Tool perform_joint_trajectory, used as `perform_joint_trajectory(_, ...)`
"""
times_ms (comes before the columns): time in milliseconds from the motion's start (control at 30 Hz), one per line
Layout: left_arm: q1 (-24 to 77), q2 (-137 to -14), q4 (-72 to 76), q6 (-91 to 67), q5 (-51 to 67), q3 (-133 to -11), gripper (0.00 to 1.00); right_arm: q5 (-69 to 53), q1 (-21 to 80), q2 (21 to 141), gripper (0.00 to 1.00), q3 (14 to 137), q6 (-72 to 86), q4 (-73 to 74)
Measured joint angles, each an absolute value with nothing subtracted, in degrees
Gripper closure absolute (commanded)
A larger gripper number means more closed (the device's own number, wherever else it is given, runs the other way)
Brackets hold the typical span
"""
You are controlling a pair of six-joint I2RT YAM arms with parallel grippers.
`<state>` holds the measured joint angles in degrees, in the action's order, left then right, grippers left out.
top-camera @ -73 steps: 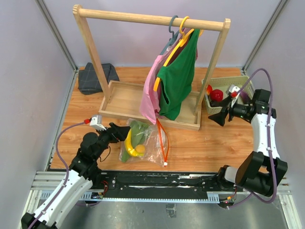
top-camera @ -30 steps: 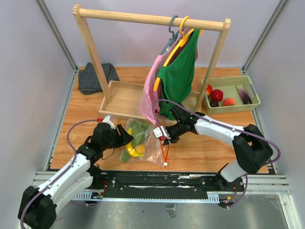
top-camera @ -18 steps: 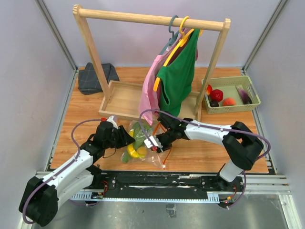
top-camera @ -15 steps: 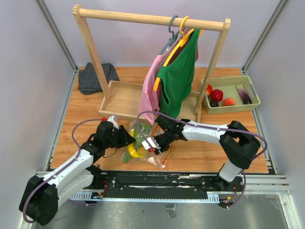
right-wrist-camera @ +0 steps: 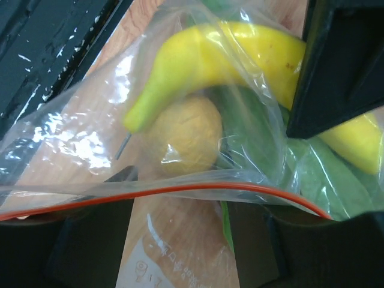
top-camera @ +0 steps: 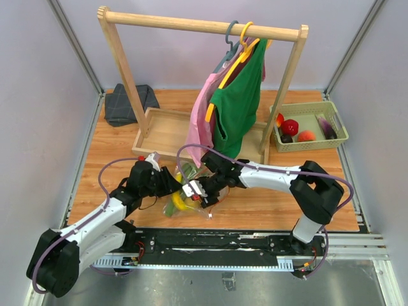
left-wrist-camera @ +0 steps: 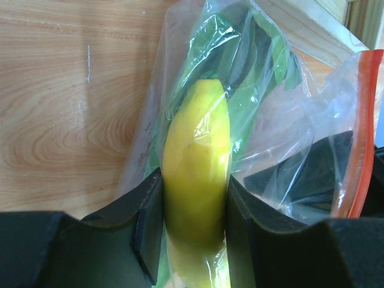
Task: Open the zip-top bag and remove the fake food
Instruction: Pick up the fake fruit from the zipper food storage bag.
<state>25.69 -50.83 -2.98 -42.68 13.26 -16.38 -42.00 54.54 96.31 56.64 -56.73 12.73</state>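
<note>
Left claw [left-wrist-camera: 195, 204]: it's pinching the banana [left-wrist-camera: 197, 162] through the clear plastic, one dark finger pressing in on each side of it.
Right claw [right-wrist-camera: 198, 240]: it's sitting right at the mouth of the bag with its fingers spread wide apart, and the orange-red zip strip [right-wrist-camera: 180, 189] is arching across just above them.
Zip-top bag [left-wrist-camera: 282, 120]: it's lying crumpled on the wooden table [top-camera: 287, 191] near the front edge, between the two arms and just in front of the clothes rack [top-camera: 201, 24].
Inside the bag: the banana is lying over the green leafy pieces [left-wrist-camera: 252, 72], and a small yellow fruit [right-wrist-camera: 183, 135] is nestling under the banana's tip, touching it.
Bag opening: the plastic is gaping on the right arm's side, with the zip strip curving around it.
Basket [top-camera: 305, 104]: it's sitting at the far right of the table, well apart from the bag, holding a red round fruit [top-camera: 290, 126], a peach [top-camera: 306, 136] and a purple eggplant [top-camera: 326, 127].
Rack: a green garment [top-camera: 237, 108] and a pink garment [top-camera: 199, 131] are hanging from it, just behind the bag.
</note>
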Motion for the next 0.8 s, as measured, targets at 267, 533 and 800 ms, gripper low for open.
perform_joint_trajectory(267,25.7,-51.1,-1.7,-42.5,14.3,-16.0,0.96,-41.6,57.6,98.1,0.26,56.7,-55.2,10.6)
perform_joint_trajectory(533,25.7,-51.6,0.2,-42.6,15.2,-15.4,0.96,-40.0,59.7,99.9,0.24,56.7,-55.0,8.6)
perform_joint_trajectory(800,25.7,-51.9,1.2,-42.6,15.6,-15.2,0.96,-38.4,60.6,101.3,0.39,56.7,-55.0,6.6)
